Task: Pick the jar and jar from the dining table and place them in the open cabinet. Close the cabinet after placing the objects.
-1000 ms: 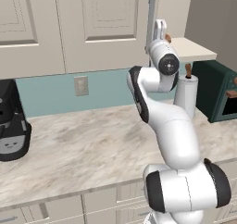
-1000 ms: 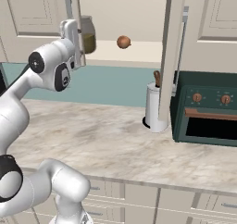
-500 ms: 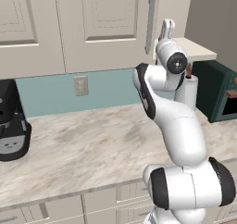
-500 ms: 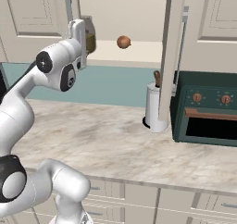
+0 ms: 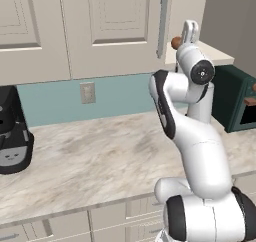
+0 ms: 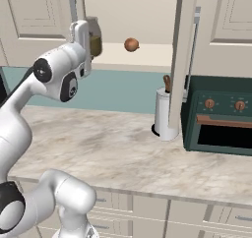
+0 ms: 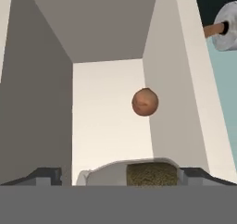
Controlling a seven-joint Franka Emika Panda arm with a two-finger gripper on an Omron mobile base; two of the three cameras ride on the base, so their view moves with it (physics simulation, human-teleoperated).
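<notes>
Glass, clear, olive-green contents: jar (image 6: 94, 40), small and rounded, upright at the front edge of the cabinet shelf (image 6: 147, 60), to the left of the orange-brown ball (image 6: 131, 44) and apart from it.

Hand (image 7: 121, 176): left of the ball, level with the jar. Jaws spread wide, one on each side of the jar. Whether the pads touch the glass cannot be told. The hand view looks past the jar's top to the ball deeper in the cabinet.

Change over the last second: the arm's upper joints have swung rightward toward the cabinet opening. The jaws have stayed equally wide, and the jar has kept its place left of the ball.

Judgement: the jar appears set down and let go, so the first placement looks done. The hand would have to draw back without tipping the jar off the edge.

Cabinet door (image 6: 184, 60): right of the ball, standing open; closing is not yet done.

Bench (image 6: 98, 143): marbled stone, below the ball.

Outstanding, by judgement: the second jar, then the door.
</notes>
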